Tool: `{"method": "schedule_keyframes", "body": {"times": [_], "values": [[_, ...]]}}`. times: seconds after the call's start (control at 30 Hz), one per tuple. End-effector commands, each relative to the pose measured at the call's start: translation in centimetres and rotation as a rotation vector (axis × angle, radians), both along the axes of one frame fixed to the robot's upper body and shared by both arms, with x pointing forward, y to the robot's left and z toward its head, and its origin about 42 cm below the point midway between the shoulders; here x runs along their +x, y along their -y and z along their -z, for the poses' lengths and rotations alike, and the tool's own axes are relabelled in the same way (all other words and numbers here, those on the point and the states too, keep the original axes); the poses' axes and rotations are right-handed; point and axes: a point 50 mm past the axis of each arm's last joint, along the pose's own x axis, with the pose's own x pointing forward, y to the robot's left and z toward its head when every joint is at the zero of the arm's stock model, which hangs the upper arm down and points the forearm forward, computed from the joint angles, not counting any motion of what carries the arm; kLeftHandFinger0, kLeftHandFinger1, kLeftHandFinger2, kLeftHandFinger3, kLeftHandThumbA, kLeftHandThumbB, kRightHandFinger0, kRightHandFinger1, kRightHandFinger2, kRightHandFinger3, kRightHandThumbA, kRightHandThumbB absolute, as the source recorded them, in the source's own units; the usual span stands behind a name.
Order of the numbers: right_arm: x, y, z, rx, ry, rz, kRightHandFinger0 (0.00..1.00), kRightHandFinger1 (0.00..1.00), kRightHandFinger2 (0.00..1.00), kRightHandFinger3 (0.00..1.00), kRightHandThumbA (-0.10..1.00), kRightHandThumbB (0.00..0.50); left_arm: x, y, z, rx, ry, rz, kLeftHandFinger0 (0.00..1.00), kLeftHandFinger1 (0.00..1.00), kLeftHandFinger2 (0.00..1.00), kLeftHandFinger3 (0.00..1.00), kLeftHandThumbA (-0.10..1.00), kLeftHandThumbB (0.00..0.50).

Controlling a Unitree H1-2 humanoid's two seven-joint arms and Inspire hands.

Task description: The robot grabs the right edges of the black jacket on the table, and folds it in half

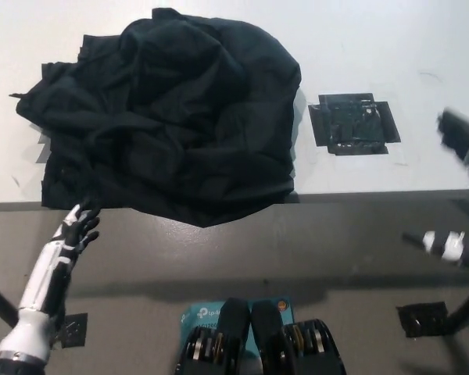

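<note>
Plainly the fold looks done, or nearly so; the black jacket (172,117) lies bunched in a thick heap on the left half of the white worktop (391,47), its front hem drooping a little over the near edge; nothing of it reaches the right side, where only a black taped square (353,123) sits well apart from the cloth. I judge the step in hand to be the letting go after the fold, with both arms clear of the cloth; what would come next, if anything, is a tidy-up, since the heap is rumpled rather than flat, and that would call for a hand going back onto the top layer to press or pull it smooth without dragging the whole pile off the edge.

The white left robot hand (76,227) hangs just below the worktop's near edge at the lower left, fingers (86,219) spread apart and holding nothing; its tips are close under the jacket's hem, and I cannot tell whether they brush it. The black right robot hand (463,144) shows only as blurred pieces at the far right edge, away from the jacket; whether it is spread or closed cannot be told from this view
</note>
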Motion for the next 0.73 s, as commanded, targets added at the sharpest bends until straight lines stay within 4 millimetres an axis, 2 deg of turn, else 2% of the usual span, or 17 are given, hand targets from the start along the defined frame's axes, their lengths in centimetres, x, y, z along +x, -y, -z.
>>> {"method": "schedule_keyframes", "body": {"times": [0.0,0.03,0.07,0.1,0.2,0.33,0.5,0.6,0.7], "values": [[-0.1,-0.7,2.9,0.169,0.011,0.023,1.0,1.0,1.0,1.0,1.0,0.313,-0.9,-0.7,-1.1,-0.024,0.098,-0.015,1.0,1.0,1.0,1.0,1.0,0.021],[0.0,-0.7,4.0,0.16,-0.002,0.026,1.0,1.0,1.0,1.0,1.0,0.271,-1.1,-0.7,-1.0,-0.025,0.096,-0.012,1.0,1.0,1.0,1.0,1.0,0.02],[0.3,-0.9,5.9,0.17,-0.044,0.047,1.0,1.0,1.0,1.0,1.0,0.233,-1.3,-0.8,-1.0,-0.031,0.102,-0.004,1.0,1.0,1.0,1.0,1.0,0.007],[0.2,-1.0,6.7,0.179,-0.061,0.056,1.0,1.0,1.0,1.0,1.0,0.224,-1.5,-0.8,-0.8,-0.031,0.1,-0.001,1.0,1.0,1.0,1.0,1.0,0.005],[0.7,-1.8,10.3,0.16,-0.117,0.087,1.0,1.0,1.0,1.0,1.0,0.156,-1.9,-1.0,-0.6,-0.037,0.094,0.004,1.0,1.0,1.0,1.0,1.0,0.001],[0.2,-2.4,12.1,0.112,-0.144,0.093,1.0,1.0,1.0,1.0,1.0,0.156,-2.6,-1.4,-0.2,-0.039,0.087,0.006,1.0,1.0,1.0,1.0,1.0,0.0],[0.2,-1.9,13.0,0.119,-0.172,0.102,1.0,1.0,1.0,1.0,1.0,0.18,-2.7,-1.4,0.2,-0.049,0.078,0.002,1.0,1.0,1.0,1.0,1.0,0.0],[-0.8,-1.5,13.3,0.081,-0.156,0.11,1.0,1.0,1.0,1.0,1.0,0.159,-3.2,-1.2,0.7,-0.043,0.073,0.007,1.0,1.0,1.0,1.0,1.0,0.0],[-1.4,-1.1,13.4,0.061,-0.148,0.123,1.0,1.0,1.0,1.0,1.0,0.179,-3.6,-1.0,1.0,-0.038,0.065,0.008,1.0,1.0,1.0,1.0,1.0,0.0]]}}
